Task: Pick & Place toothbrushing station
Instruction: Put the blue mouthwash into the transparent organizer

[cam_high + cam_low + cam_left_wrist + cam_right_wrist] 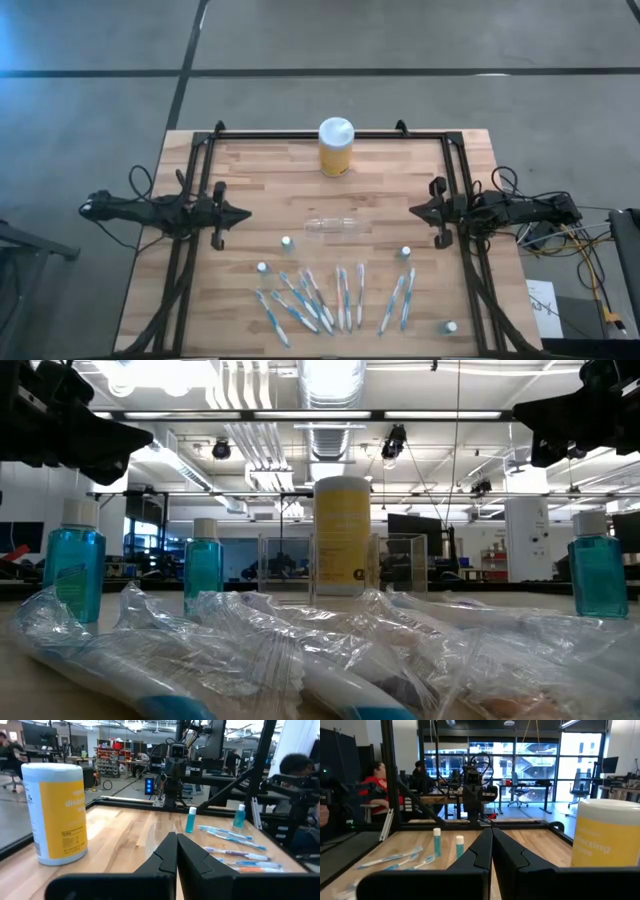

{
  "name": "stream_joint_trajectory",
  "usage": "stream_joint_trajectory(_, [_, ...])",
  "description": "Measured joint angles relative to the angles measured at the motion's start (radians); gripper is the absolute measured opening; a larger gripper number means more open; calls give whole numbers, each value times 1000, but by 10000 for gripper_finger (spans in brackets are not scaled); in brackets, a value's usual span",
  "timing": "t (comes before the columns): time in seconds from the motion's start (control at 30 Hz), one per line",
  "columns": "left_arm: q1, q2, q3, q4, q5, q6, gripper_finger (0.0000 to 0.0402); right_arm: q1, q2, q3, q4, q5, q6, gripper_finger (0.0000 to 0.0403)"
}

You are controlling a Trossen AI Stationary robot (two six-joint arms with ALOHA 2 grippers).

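The clear plastic holder (330, 226) stands upright at the middle of the wooden table; it shows faintly in the left wrist view (160, 832). Several blue-and-white toothbrushes (335, 298) in clear wrappers lie side by side near the table's near edge. Small blue tubes with white caps stand around them (286, 242) (405, 253) (262, 268). My left gripper (245, 213) is shut and empty at the table's left side, pointing at the holder. My right gripper (413, 211) is shut and empty at the right side, facing it.
A yellow jar with a white lid (336, 147) stands at the table's far middle. A black metal frame (300, 134) runs along the table's far, left and right edges. One more small tube (450, 327) stands at the near right corner. People sit in the room beyond.
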Motion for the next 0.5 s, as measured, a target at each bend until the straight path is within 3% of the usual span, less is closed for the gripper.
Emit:
stream_joint_trajectory(0.27, [0, 107, 166, 22, -41, 45, 3, 0, 0, 0, 0, 1, -3, 8])
stream_joint_trajectory(0.4, [0, 253, 341, -19, -46, 37, 2, 0, 0, 0, 0, 1, -2, 8])
stream_joint_trajectory(0.5, [0, 399, 502, -141, -48, -16, 2, 0, 0, 0, -10, 1, -1, 8])
